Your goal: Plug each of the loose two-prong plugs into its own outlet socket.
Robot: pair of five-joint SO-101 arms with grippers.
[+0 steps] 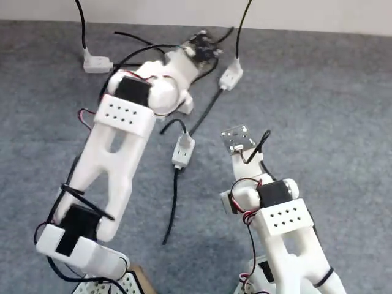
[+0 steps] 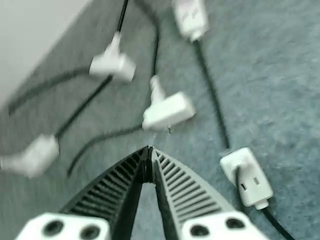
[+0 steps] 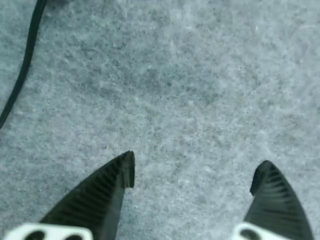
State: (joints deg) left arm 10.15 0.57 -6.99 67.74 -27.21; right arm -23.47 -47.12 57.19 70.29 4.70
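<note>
Risk: I shove the plug instead of gripping it.
My left gripper (image 2: 149, 150), tips pressed together and empty, hangs just short of a loose plug (image 2: 167, 111). Lowered like that, it would push the plug away, and the cords (image 2: 210, 85) could drag the nearby socket (image 2: 247, 177). My right gripper (image 3: 197, 165) is spread wide, empty, over carpet (image 3: 200, 75).

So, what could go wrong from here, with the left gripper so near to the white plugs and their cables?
1. The left gripper is shut, just short of a white plug. If it goes forward like this, it may push the plug away instead of grasping it.
2. A black cable runs close beside that plug to a socket. A finger that snags the cable could drag the socket out of place.
</note>
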